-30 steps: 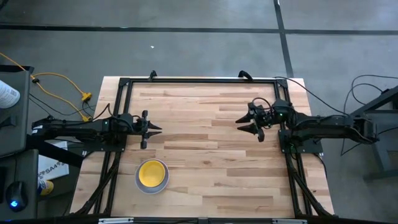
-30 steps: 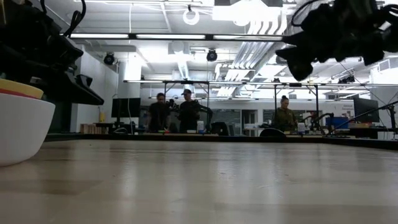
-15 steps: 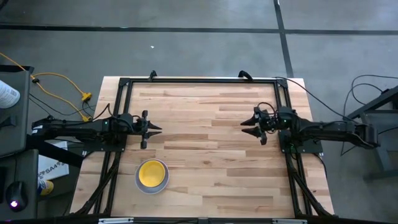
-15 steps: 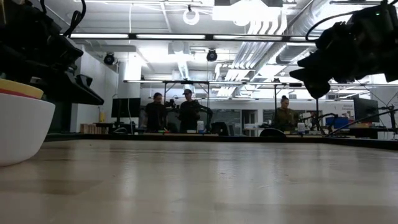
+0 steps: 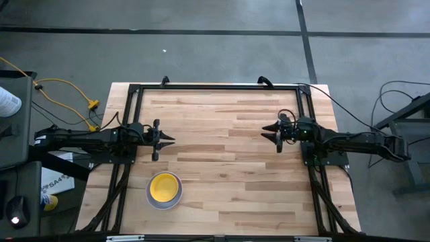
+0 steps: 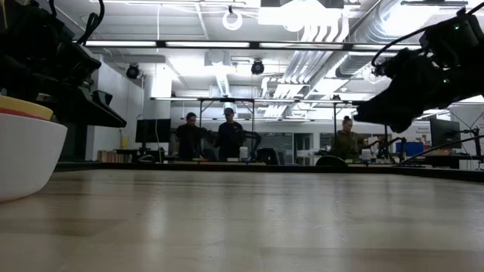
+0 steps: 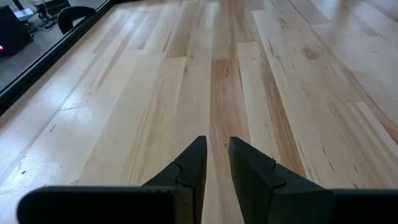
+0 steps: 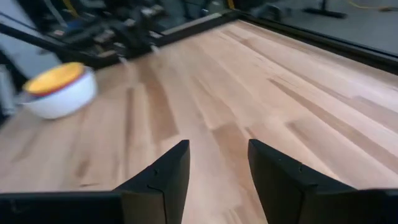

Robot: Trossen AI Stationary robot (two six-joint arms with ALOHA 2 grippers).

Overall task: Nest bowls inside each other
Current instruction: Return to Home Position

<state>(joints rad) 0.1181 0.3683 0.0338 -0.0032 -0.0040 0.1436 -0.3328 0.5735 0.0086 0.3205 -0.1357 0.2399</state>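
One stack of nested bowls [image 5: 164, 190] stands on its base on the wooden table [image 5: 222, 168], near the front left. The outer bowl is white [image 6: 23, 155], the top one yellow [image 8: 57, 76], and a red rim shows between them. My left gripper [image 5: 169, 140] hovers at the table's left, farther back than the stack. Its fingers [image 7: 193, 163] are a narrow gap apart with nothing between them. At the table's right my right gripper [image 5: 264, 132] hovers open and empty, seen also in its wrist view [image 8: 217, 155].
A black frame [image 5: 215, 86] runs along the table's far edge and both sides. Bare wood lies between the two grippers. Beyond the table several people [image 6: 227, 140] stand in the room. Yellow cables [image 5: 67, 91] lie on the floor at the left.
My right gripper has drawn back toward the table's right edge and sunk lower, tipping down from nearly level to a downward slant. It has stayed open. The bowl stack has not moved.
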